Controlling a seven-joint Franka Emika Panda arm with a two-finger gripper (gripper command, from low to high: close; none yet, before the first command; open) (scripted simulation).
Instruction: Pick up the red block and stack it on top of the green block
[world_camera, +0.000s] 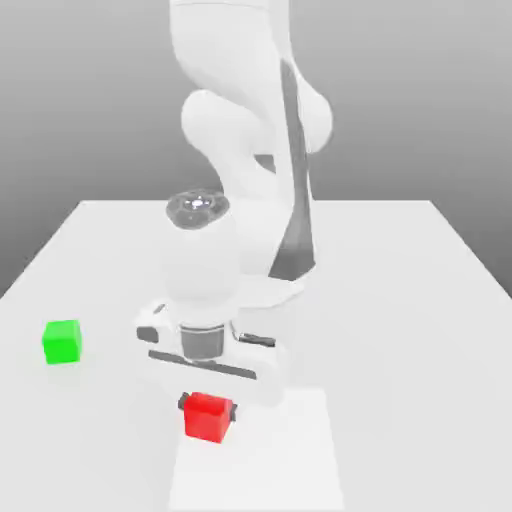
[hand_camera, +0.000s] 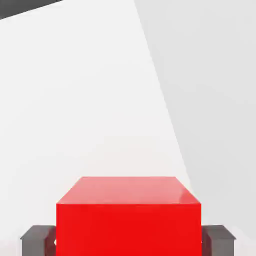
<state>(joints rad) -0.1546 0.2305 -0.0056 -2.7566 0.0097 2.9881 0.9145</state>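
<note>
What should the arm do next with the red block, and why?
Probably lift it straight up: the gripper has its fingers against two opposite sides of the red block, while the green block sits apart, toward the exterior view's left, with nothing on top.

The bright red block (world_camera: 207, 418) sits upright; the bright green block (world_camera: 62, 342) rests flat on the bench (world_camera: 390, 330), well apart.
</note>
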